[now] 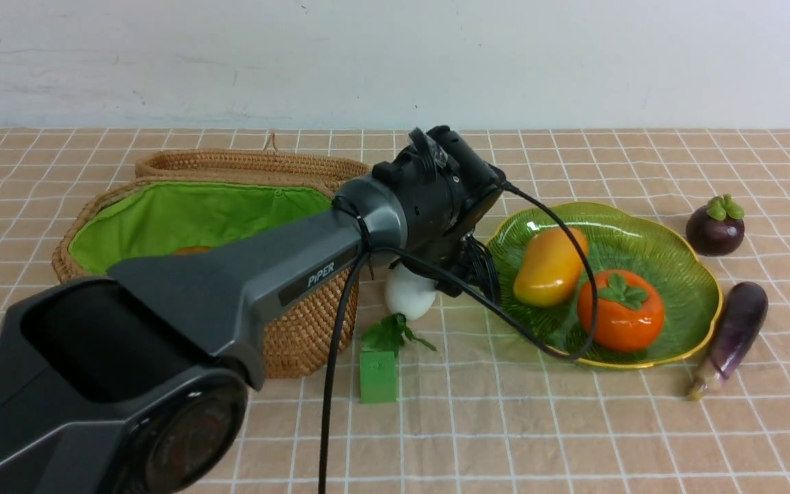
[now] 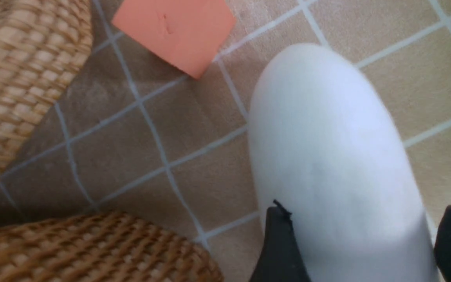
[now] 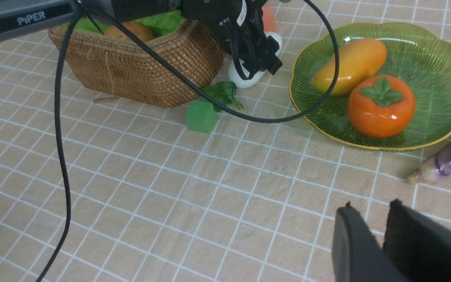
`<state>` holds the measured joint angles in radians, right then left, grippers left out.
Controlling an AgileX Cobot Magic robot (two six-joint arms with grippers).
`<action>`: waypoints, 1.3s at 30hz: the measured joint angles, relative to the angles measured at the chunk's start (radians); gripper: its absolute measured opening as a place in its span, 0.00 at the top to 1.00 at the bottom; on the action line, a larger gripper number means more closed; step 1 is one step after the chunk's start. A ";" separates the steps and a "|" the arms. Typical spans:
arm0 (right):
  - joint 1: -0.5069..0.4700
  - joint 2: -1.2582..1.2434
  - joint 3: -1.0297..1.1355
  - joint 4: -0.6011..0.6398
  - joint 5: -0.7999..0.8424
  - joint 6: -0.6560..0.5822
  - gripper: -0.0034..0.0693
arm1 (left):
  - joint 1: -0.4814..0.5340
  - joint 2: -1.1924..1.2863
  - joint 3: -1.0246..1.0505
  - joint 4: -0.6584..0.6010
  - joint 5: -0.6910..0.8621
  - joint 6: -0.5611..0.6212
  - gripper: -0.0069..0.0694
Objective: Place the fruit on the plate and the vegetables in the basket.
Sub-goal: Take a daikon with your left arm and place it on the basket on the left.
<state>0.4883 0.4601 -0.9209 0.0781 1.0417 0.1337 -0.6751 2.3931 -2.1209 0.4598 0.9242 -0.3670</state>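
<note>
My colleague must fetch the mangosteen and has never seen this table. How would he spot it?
Find the green glass plate on the right of the checked cloth. Off its far right rim sits the mangosteen: round, dark purple, green-topped, unlike the long slim eggplant lying nearer the robot.

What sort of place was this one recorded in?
Probably a lab tabletop staged for sorting practice, not a real kitchen: checked tan tablecloth against a bare white wall, glossy toy-like persimmon on a green plate, and a plain green cube.
</note>
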 joint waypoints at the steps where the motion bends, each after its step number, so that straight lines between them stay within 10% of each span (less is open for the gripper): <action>1: 0.000 0.000 0.000 0.000 0.000 0.000 0.76 | 0.000 0.001 0.000 0.002 -0.001 -0.001 0.27; 29: 0.000 0.000 0.000 -0.004 -0.009 -0.026 0.76 | -0.019 0.026 -0.109 -0.083 0.181 -0.018 0.31; 39: 0.000 0.000 0.000 -0.004 -0.009 -0.027 0.76 | -0.022 0.028 -0.116 -0.098 0.180 -0.020 0.04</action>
<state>0.4883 0.4601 -0.9209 0.0740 1.0331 0.1071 -0.6974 2.4216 -2.2369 0.3615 1.1042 -0.3871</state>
